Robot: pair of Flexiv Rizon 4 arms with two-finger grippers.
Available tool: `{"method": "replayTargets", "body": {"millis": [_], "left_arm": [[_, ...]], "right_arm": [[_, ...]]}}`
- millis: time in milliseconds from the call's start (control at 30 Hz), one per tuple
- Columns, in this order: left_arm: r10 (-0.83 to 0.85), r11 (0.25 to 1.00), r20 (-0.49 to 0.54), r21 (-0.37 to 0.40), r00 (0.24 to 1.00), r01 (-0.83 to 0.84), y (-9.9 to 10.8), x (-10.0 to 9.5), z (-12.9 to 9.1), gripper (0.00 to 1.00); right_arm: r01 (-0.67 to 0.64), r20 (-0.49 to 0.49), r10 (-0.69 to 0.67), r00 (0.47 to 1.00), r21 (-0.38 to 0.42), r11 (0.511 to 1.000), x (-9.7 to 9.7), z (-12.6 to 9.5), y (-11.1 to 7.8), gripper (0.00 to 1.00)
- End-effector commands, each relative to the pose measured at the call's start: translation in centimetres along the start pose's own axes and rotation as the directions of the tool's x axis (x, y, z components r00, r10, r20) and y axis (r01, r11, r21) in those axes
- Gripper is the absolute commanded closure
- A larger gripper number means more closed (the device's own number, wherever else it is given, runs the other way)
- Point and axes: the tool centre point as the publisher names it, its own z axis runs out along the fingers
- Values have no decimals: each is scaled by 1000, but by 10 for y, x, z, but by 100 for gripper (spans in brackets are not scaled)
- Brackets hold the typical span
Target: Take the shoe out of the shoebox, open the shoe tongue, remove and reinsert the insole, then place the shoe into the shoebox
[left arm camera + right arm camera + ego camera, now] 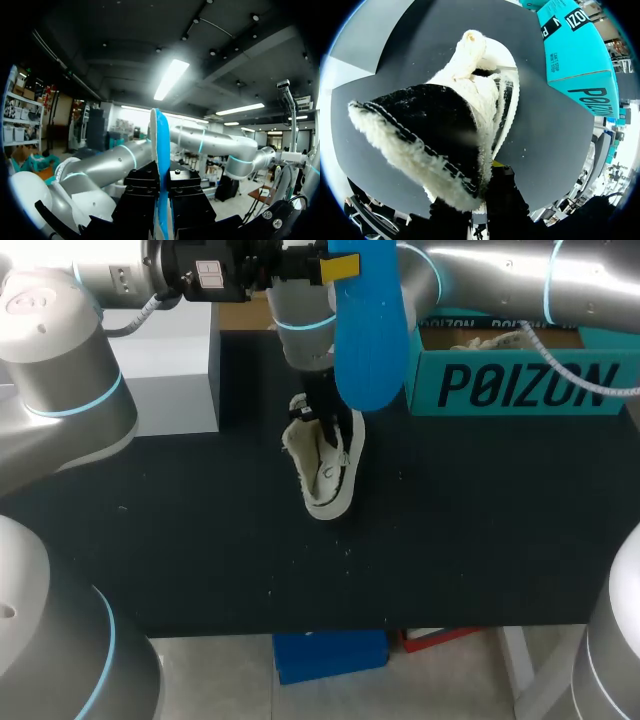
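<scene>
**Insole out and aloft, reinsertion is next**

Step in hand, judged from the layout: the insole is out of the shoe and not yet put back.

- The left gripper [340,265] is above the table's back edge. Its jaws are pressed onto one end of the flat blue foam insole [368,330]. The insole is held roughly level, high over the table, and its free end is far above the shoe. In the left wrist view it sits edge-on between the black fingers [145,192].
- The cream fleece-lined shoe with black upper [328,475] lies near the middle of the black-topped table [480,530], heel toward the front edge.
- The right gripper [322,422] reaches past the middle and sits at the shoe's toe-side opening. One yellow-tipped finger shows beside the collar and the other is hidden by fleece. It reads as pinching the collar.
- The teal cardboard shoebox [520,385] is at the back right corner, open. Something pale lies inside, but I cannot tell what.
- A pale grey rectangular box [170,390] is at the back left.

Next move, as a guess: line the insole up lengthwise with the shoe, bring its free end to the opening, and slide it toward the toe while the right gripper holds the shoe steady. The opening is partly taken up by that gripper and the fleece, so the entry angle needs care. The insole is bendy and may buckle if pushed hard. The shoe goes into the shoebox only after that.
</scene>
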Motion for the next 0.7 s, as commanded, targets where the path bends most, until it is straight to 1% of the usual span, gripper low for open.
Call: {"method": "replayTargets", "body": {"millis": [33,67,100,133,267,367,467,600,700], "left_arm": [[2,1000,3,2,1000,-2,1,0,1,100],[2,1000,3,2,1000,-2,1,0,1,100],[2,1000,3,2,1000,-2,1,0,1,100],[2,1000,3,2,1000,-2,1,0,1,100],[2,1000,3,2,1000,-2,1,0,1,100],[2,1000,3,2,1000,-2,1,0,1,100],[2,1000,3,2,1000,-2,1,0,1,100],[2,1000,3,2,1000,-2,1,0,1,100],[2,1000,3,2,1000,-2,1,0,1,100]], "right_arm": [[-5,-36,3,999,-45,999,-6,4,-5,88],[-9,-50,6,999,-52,999,-8,4,-5,62],[-15,-67,11,998,-55,998,-11,3,-6,15],[-20,-81,15,997,-62,998,-13,3,-6,0],[-61,-181,49,982,-62,996,-23,-2,-9,0],[-95,-291,74,954,-59,994,-32,-10,-11,0],[-129,-417,89,904,-69,989,-40,-22,-13,0],[-150,-536,77,841,-94,984,-47,-37,-17,0],[-165,-636,58,769,-111,980,-51,-46,-19,0]]}}
